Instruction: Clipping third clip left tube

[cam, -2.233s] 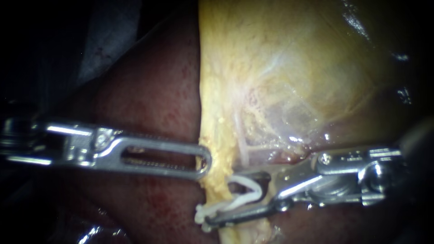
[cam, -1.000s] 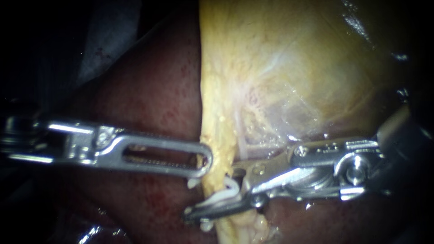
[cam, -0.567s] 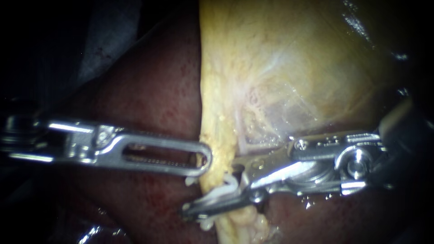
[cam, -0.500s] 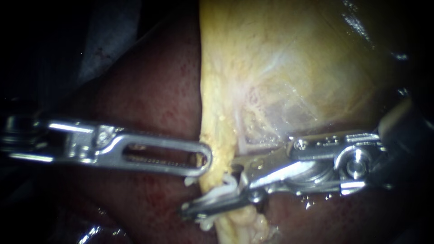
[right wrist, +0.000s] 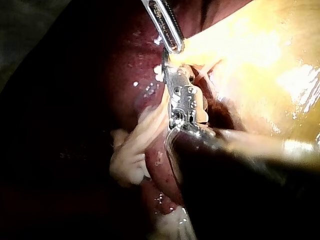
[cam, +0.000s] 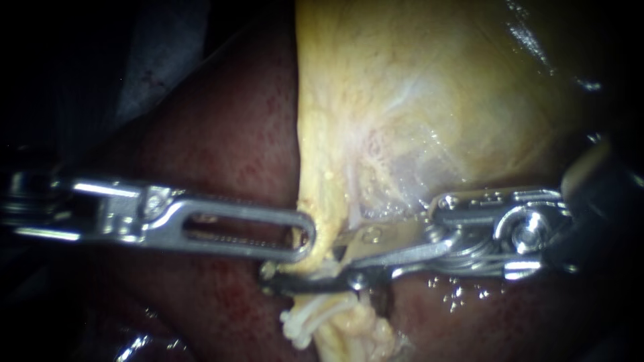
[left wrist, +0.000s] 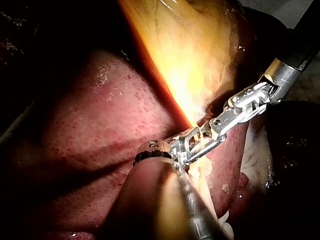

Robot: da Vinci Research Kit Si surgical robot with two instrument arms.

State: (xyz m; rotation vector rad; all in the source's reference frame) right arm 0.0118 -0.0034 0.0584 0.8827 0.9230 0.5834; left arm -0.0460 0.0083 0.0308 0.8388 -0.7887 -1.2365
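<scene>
My right instrument (cam: 285,281) comes in from the right, its jaws squeezed together across the left tube (cam: 323,269), a pale yellow strand at the gallbladder's (cam: 429,100) lower edge. A white clip (cam: 268,271) shows only as a small end at the jaw tips. Just below the jaws, white clip material (cam: 305,320) sits on the same strand. My left instrument (cam: 305,236), with a slotted jaw, lies level from the left, shut on the yellow edge right above the right jaws. The right wrist view shows the right instrument (right wrist: 170,75) just under the left instrument's (right wrist: 175,46) tip.
Dark red liver (cam: 228,134) fills the left and bottom of the endoscope view, wet and speckled. The gallbladder's yellow wall rises above both instruments. Pale strands of tissue (right wrist: 130,160) hang below the right instrument's jaws. The two instruments almost touch at their tips.
The right instrument has slid left and up along the tube, and its jaws have closed from wide open with a white clip to squeezed together. The left instrument has held still.
</scene>
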